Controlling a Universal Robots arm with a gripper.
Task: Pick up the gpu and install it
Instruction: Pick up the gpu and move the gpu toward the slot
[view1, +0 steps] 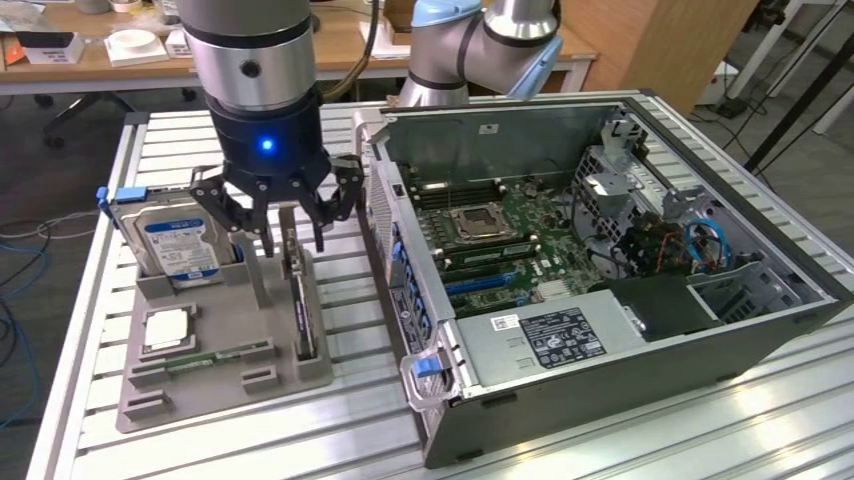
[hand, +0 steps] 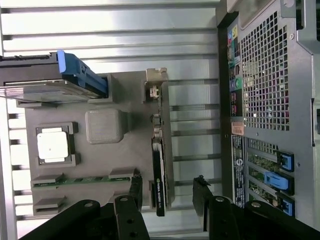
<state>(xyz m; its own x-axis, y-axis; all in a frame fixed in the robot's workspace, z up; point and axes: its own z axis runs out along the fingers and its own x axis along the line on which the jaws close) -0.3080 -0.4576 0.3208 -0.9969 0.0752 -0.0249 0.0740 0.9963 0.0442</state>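
The gpu is a thin dark card standing on edge in a slot of the grey holder tray, with its silvery bracket end toward the far side. In the wrist view the gpu runs as a slim dark strip. My gripper hangs just over the card's far end and is open. Its two black fingers stand one on each side of the card's line. In the wrist view my gripper straddles the card with a gap on both sides and holds nothing.
In the same tray stand a hard drive with a blue-white label, a square processor and a green memory stick. The open computer case lies at the exterior view's right, close beside the tray, with its motherboard exposed.
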